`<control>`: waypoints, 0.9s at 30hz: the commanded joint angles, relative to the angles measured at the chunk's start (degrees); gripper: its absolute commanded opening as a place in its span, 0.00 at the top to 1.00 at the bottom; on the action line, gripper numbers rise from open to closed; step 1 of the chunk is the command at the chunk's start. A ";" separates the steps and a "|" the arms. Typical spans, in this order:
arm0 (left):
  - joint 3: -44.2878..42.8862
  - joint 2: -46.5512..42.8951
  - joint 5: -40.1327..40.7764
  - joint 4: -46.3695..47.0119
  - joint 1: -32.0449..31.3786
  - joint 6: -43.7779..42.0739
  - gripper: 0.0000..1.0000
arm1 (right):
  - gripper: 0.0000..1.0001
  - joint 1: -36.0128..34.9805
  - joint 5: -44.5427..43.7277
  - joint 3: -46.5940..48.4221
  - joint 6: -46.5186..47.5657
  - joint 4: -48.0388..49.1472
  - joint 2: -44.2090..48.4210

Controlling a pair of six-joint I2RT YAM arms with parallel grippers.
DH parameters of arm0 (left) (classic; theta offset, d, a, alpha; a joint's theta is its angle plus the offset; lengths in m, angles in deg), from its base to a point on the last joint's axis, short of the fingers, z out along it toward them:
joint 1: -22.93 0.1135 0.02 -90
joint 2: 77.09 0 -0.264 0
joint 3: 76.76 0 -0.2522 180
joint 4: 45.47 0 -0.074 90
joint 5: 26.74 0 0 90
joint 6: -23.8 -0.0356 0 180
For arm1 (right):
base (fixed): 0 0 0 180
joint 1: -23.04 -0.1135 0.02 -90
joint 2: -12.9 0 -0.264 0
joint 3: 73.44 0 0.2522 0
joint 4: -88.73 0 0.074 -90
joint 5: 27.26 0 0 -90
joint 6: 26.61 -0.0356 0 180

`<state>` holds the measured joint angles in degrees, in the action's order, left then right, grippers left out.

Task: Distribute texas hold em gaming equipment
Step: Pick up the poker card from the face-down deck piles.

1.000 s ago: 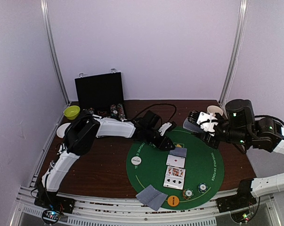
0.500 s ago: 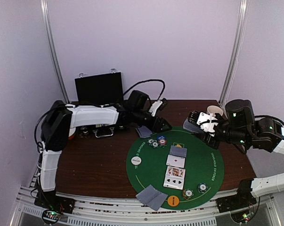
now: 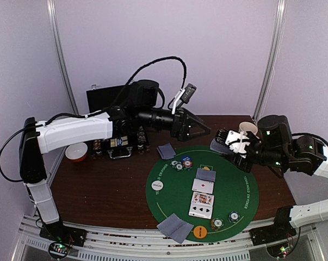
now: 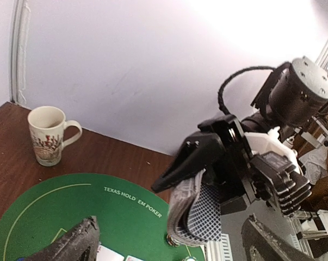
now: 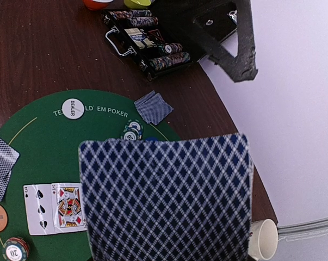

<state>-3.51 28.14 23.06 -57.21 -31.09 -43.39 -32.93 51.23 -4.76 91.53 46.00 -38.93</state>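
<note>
As the left fingers (image 4: 71, 246) rise apart, a card pair (image 3: 166, 151) rests just off the green mat's (image 3: 169, 202) far-left rim
Right fingers (image 4: 193, 155) clamp the deck (image 4: 195, 216); more dealing likely remains

Two white-shelled arms (image 3: 76, 133) with black joints, a looping black cable (image 3: 153, 68), and dark, rough-textured gripper fingers (image 4: 76, 242).

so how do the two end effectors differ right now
The left end effector is open; the right end effector is shut. The left holds nothing; the right grips a stack of blue-backed cards. In the top view the left sits past the far edge of the green mat, the right at its far right edge. Both are off the table, pointing toward each other.
</note>
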 commanded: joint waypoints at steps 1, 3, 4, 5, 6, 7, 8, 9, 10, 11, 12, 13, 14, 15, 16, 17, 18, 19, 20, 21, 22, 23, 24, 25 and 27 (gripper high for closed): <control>-2.48 2.02 0.99 -5.09 -2.73 -3.83 0.06 | 0.56 0.00 0.38 0.03 -0.12 1.39 -0.04; -3.77 2.82 3.68 -6.55 -2.93 -4.19 0.08 | 0.55 0.03 0.66 0.08 -0.25 1.44 -0.03; -4.36 3.18 4.75 -7.03 -2.93 -4.24 0.10 | 0.56 -0.01 0.76 0.10 -0.32 1.38 -0.03; -5.03 3.55 5.39 -7.18 -2.98 -4.10 0.11 | 0.56 -0.01 0.83 0.05 -0.36 1.43 -0.03; -5.59 3.96 5.70 -7.14 -3.02 -3.90 0.12 | 0.55 0.03 0.79 -0.05 -0.37 1.40 -0.05; -6.23 4.42 5.78 -7.12 -3.08 -3.65 0.13 | 0.55 0.01 0.83 -0.07 -0.37 1.50 -0.02; -6.89 4.95 5.65 -7.12 -3.26 -3.41 0.14 | 0.56 0.05 0.88 -0.09 -0.37 1.51 -0.09; -7.65 5.39 5.53 -7.12 -3.35 -3.11 0.15 | 0.56 -0.01 0.87 -0.14 -0.41 1.59 -0.17; -8.36 5.83 5.30 -7.12 -3.49 -2.93 0.17 | 0.56 0.00 0.93 -0.09 -0.45 1.62 -0.33; -9.03 6.32 5.20 -7.08 -3.59 -2.60 0.17 | 0.55 0.00 1.02 -0.11 -0.45 1.68 -0.43; -9.58 6.72 5.10 -6.92 -3.67 -2.33 0.18 | 0.55 -0.02 1.11 -0.15 -0.46 1.72 -0.52; -10.04 7.05 5.00 -6.79 -3.76 -2.07 0.19 | 0.55 0.02 1.13 -0.15 -0.46 1.82 -0.59; -10.36 7.31 5.13 -6.58 -3.81 -1.88 0.19 | 0.56 -0.01 1.14 -0.09 -0.46 1.81 -0.68; -10.64 7.54 5.38 -6.51 -3.91 -1.73 0.21 | 0.56 0.04 1.10 -0.09 -0.38 1.82 -0.72; -10.85 7.68 5.68 -6.57 -3.90 -1.68 0.24 | 0.55 0.04 1.10 -0.08 -0.38 1.81 -0.80; -10.96 7.78 6.39 -6.77 -3.90 -1.80 0.27 | 0.55 -0.01 1.08 -0.01 -0.29 1.86 -0.89; -11.12 7.86 7.09 -7.33 -3.90 -2.16 0.31 | 0.55 -0.02 1.05 0.06 -0.28 1.85 -0.92; -11.42 7.78 7.73 -8.33 -3.90 -3.08 0.36 | 0.55 0.00 1.05 0.10 -0.35 1.83 -0.91; -11.49 7.61 8.38 -9.37 -3.90 -3.92 0.39 | 0.55 0.06 0.97 0.19 -0.36 1.80 -0.84; -11.52 7.31 8.98 -10.27 -3.90 -4.64 0.43 | 0.56 0.05 0.89 0.15 -0.37 1.70 -0.63; -11.45 6.95 9.79 -11.20 -3.90 -5.47 0.46 | 0.55 0.00 0.82 0.07 -0.36 1.65 -0.53; -11.28 6.49 10.55 -11.89 -3.90 -6.24 0.50 | 0.55 0.01 0.72 0.02 -0.29 1.68 -0.27; -11.07 6.00 11.37 -12.61 -3.90 -6.92 0.53 | 0.55 -0.02 0.62 -0.06 -0.20 1.70 -0.13; -10.80 5.48 12.33 -13.16 -3.90 -7.58 0.55 | 0.56 -0.02 0.55 -0.07 -0.19 1.63 0.00; -10.40 4.64 12.97 -13.40 -3.90 -8.31 0.55 | 0.55 -0.02 0.37 -0.16 -0.20 1.62 0.21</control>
<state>-13.39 34.96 31.17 -68.42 -35.47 -48.44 -32.80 51.36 -4.80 91.47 46.22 -39.93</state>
